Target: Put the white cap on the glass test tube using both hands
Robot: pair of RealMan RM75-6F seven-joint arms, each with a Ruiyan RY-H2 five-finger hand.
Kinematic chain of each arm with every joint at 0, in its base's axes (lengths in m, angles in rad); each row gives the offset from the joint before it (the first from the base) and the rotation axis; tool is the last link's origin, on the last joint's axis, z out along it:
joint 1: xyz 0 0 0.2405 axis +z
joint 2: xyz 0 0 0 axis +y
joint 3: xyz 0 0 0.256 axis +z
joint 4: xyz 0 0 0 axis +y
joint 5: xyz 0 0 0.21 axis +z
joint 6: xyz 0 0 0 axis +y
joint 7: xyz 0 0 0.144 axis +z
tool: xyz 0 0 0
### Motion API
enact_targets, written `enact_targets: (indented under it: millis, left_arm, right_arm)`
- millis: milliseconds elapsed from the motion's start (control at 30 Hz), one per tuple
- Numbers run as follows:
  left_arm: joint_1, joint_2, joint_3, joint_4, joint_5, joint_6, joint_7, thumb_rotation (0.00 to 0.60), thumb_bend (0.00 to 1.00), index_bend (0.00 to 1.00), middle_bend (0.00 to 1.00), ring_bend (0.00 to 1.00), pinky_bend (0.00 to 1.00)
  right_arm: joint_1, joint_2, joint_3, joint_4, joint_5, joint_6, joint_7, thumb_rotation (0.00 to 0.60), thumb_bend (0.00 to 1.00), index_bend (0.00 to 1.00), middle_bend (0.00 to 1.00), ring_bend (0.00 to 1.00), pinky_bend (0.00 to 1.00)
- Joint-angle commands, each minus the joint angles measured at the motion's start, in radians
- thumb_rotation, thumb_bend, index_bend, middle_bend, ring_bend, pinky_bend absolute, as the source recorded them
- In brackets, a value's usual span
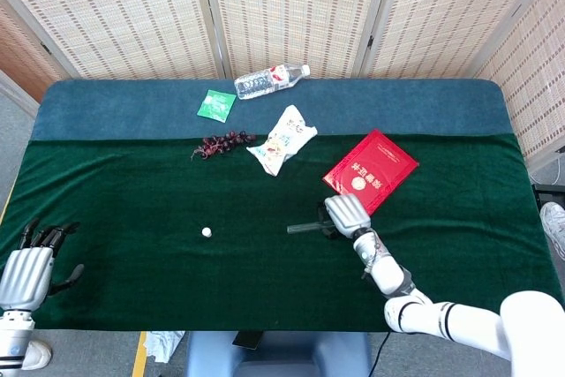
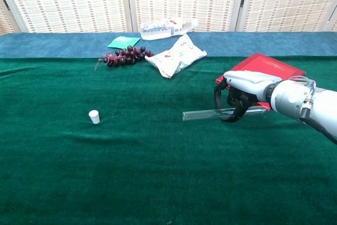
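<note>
The glass test tube [image 2: 202,113] lies flat on the green cloth, right of centre, its open end pointing left. My right hand [image 2: 245,85] sits over the tube's right part with fingers and thumb curled around it; in the head view this hand [image 1: 347,214] covers all but the tube's left end [image 1: 302,228]. The white cap [image 2: 94,116] stands alone on the cloth well to the left, also seen as the small white cap [image 1: 207,231] in the head view. My left hand [image 1: 31,271] hovers over the table's near-left corner, fingers apart, holding nothing.
A red booklet [image 1: 371,169] lies just behind my right hand. Further back are a snack bag [image 1: 282,139], a bunch of dark grapes [image 1: 222,143], a green packet [image 1: 215,104] and a water bottle [image 1: 269,80] lying on its side.
</note>
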State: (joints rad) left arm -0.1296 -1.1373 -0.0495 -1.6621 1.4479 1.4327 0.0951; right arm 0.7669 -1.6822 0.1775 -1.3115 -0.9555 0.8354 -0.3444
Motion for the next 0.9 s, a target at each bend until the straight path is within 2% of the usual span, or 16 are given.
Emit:
enact_targets:
  millis: [33, 200, 367, 500, 733, 900]
  left_arm:
    - [-0.002, 0.002, -0.002, 0.001, -0.001, -0.002, -0.001, 0.600, 0.35, 0.20, 0.32, 0.23, 0.05]
    - [-0.019, 0.009, -0.002, 0.002, 0.007, -0.026, -0.006, 0.600, 0.35, 0.20, 0.32, 0.23, 0.06]
    - [-0.055, 0.018, -0.009, 0.004, 0.022, -0.068, -0.013, 0.600, 0.35, 0.20, 0.32, 0.23, 0.07]
    - [-0.091, 0.020, -0.012, 0.006, 0.033, -0.115, -0.016, 0.600, 0.35, 0.21, 0.32, 0.23, 0.10]
    - [-0.165, -0.002, -0.030, 0.024, 0.055, -0.183, -0.002, 0.600, 0.35, 0.22, 0.32, 0.25, 0.13]
    - [-0.244, -0.045, -0.047, 0.070, 0.048, -0.278, 0.006, 0.600, 0.35, 0.28, 0.36, 0.32, 0.20]
  right_arm:
    - [0.001, 0.002, 0.006, -0.004, 0.001, 0.002, 0.009, 0.600, 0.33, 0.57, 0.97, 1.00, 1.00]
    - [-0.008, 0.024, 0.025, -0.034, -0.001, -0.001, 0.063, 0.600, 0.39, 0.62, 0.98, 1.00, 1.00]
    - [-0.043, 0.073, 0.053, -0.098, -0.028, 0.012, 0.178, 0.600, 0.45, 0.65, 0.98, 1.00, 1.00]
    - [-0.080, 0.114, 0.065, -0.141, -0.072, 0.037, 0.273, 0.600, 0.45, 0.69, 0.99, 1.00, 1.00]
    - [-0.141, 0.187, 0.066, -0.212, -0.160, 0.092, 0.409, 0.600, 0.45, 0.69, 0.99, 1.00, 1.00]
    - [-0.173, 0.233, 0.065, -0.246, -0.203, 0.125, 0.470, 0.600, 0.45, 0.69, 0.99, 1.00, 1.00]
